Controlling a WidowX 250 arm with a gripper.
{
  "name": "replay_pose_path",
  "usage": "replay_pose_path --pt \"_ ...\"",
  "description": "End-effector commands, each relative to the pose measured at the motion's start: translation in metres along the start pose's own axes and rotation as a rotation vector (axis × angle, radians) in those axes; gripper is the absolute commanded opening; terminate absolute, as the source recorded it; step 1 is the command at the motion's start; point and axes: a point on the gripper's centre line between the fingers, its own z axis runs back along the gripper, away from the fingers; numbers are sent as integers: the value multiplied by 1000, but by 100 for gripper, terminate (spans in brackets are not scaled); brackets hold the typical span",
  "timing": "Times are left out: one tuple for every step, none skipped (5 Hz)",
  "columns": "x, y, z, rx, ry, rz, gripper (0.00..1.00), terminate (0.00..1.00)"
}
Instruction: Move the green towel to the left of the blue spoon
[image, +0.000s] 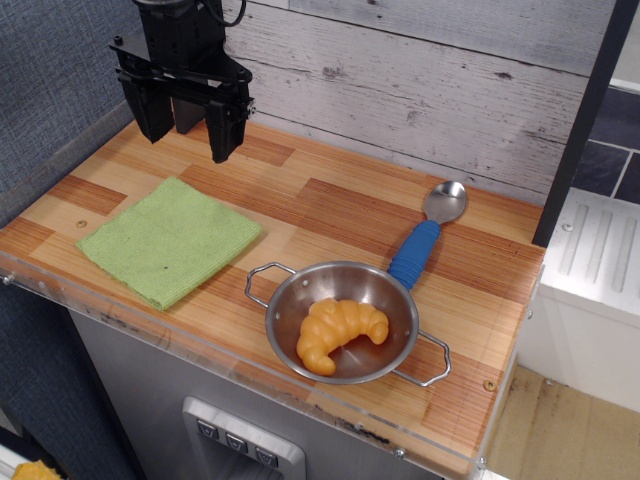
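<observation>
The green towel (170, 240) lies flat on the wooden counter at the front left. The blue spoon (428, 232) lies at the right, its silver bowl pointing to the back and its blue handle toward the steel bowl. My black gripper (188, 135) hangs at the back left, above the counter just behind the towel's far corner. Its two fingers stand apart with nothing between them.
A two-handled steel bowl (290, 300) with an orange croissant (338, 332) in it stands at the front centre, right of the towel. A grey plank wall runs along the back. A clear rim edges the counter's front. A dark post (585, 120) stands at the right.
</observation>
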Motion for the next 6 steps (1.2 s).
replay_pose_path --pt "0 0 0 0 0 0 100 0" --pt "-13 3 -13 -9 -2 -83 100 0" --pt "-19 10 -29 -11 -9 -127 100 0" --pt "-26 22 -47 7 -25 -115 100 0" --pt "-28 29 -63 -4 2 -91 100 0" --pt "-27 32 -74 -14 22 -86 100 0"
